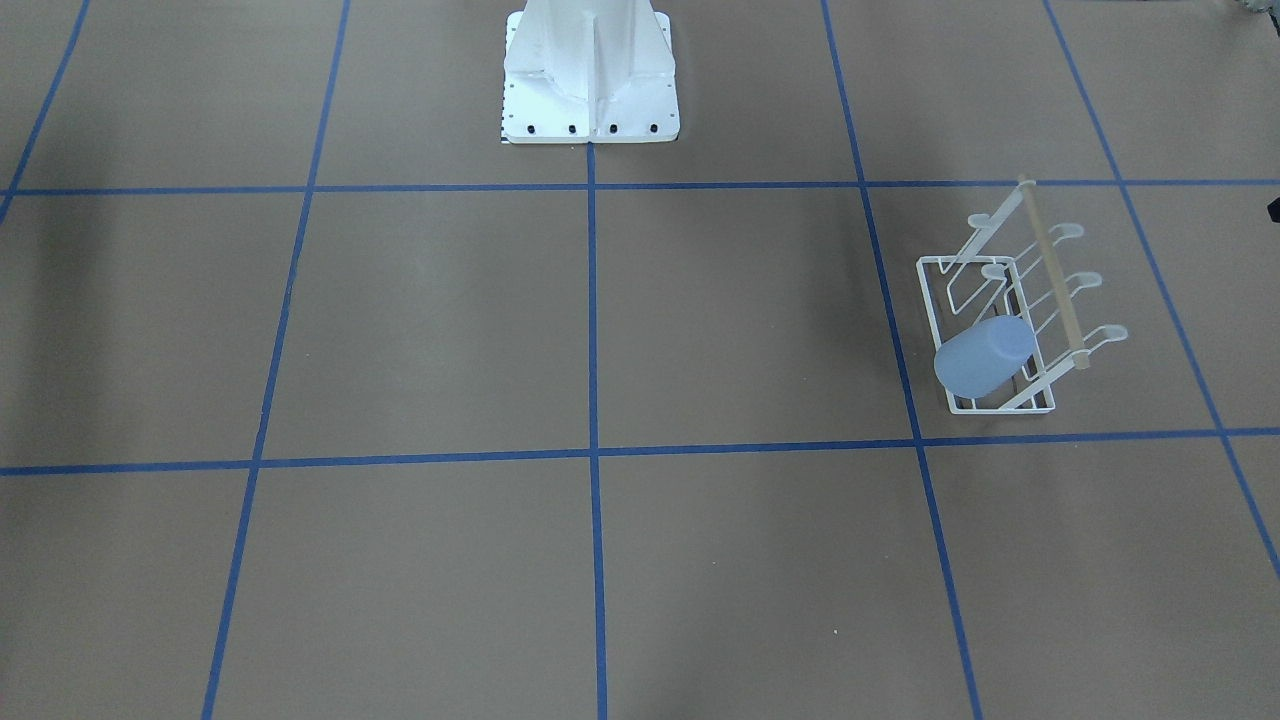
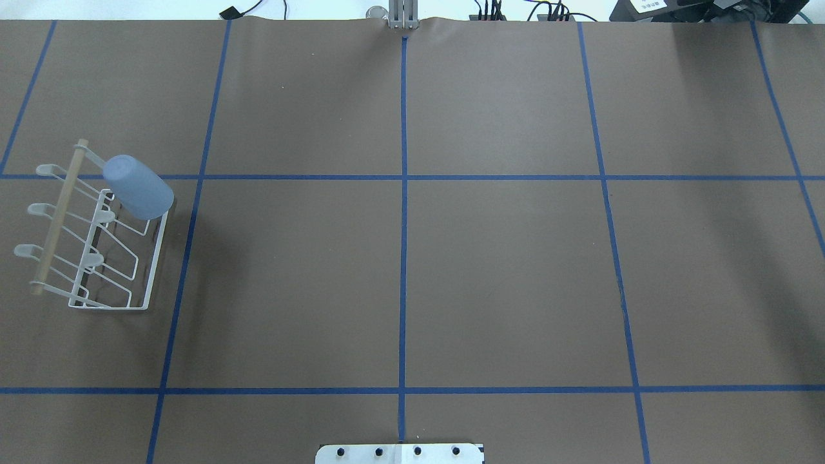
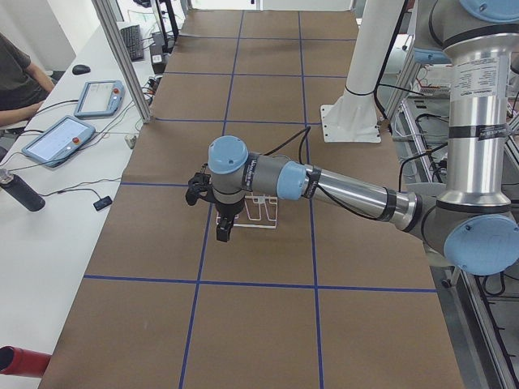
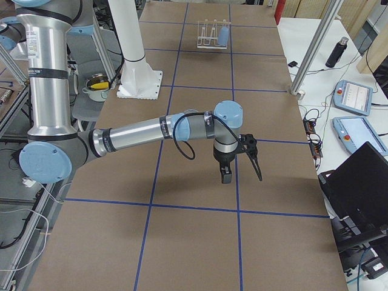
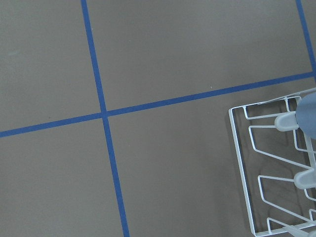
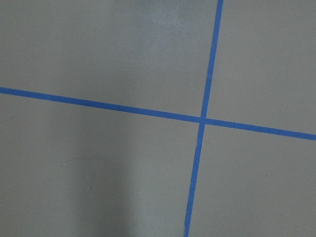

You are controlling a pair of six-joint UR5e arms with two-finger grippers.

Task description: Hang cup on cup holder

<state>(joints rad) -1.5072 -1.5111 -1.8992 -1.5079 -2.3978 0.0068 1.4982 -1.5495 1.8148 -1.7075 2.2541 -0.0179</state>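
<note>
The pale blue cup [image 1: 985,355] sits tilted, mouth down, over a prong at one end of the white wire cup holder [image 1: 1050,270]. Both stand on the brown table at the robot's left: the cup [image 2: 138,187] and the holder [image 2: 55,219] show at the left edge of the overhead view. The left wrist view shows the holder's base [image 5: 242,163] and a sliver of the cup [image 5: 308,113]. My left gripper [image 3: 223,231] hangs above the table near the holder [image 3: 259,212]; I cannot tell if it is open. My right gripper [image 4: 226,174] hovers far from the holder [image 4: 206,33]; I cannot tell its state.
The white robot pedestal [image 1: 590,70] stands at the table's middle edge. Blue tape lines [image 2: 404,193] grid the brown surface. A side bench holds tablets [image 3: 57,138] and a dark bottle [image 3: 20,190]; a laptop [image 4: 357,182] sits at the other end.
</note>
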